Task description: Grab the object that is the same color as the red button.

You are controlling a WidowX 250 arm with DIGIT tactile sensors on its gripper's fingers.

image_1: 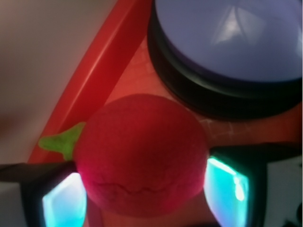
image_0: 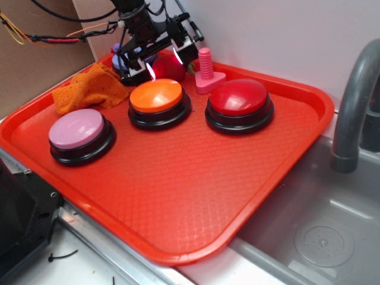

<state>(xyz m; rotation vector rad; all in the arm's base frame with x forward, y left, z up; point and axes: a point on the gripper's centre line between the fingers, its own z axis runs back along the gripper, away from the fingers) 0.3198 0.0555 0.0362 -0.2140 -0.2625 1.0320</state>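
The fingers [image_1: 64, 201] press either side of the strawberry [image_1: 142, 153] at the far end of the red tray [image_0: 178, 202], which also carries the red button [image_0: 239, 98], orange button [image_0: 157, 96], pink button [image_0: 77, 128], purple button [image_1: 232, 38], pink screw toy [image_0: 206, 71], purple toy and orange cloth [image_0: 89, 89]. A grey sink [image_0: 320, 225] lies beside it.

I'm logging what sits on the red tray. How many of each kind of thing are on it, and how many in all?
Dome buttons: 4 (pink, orange, red, blue)
Toy strawberry: 1
Pink screw toy: 1
Orange cloth: 1
Purple toy: 1
Total: 8
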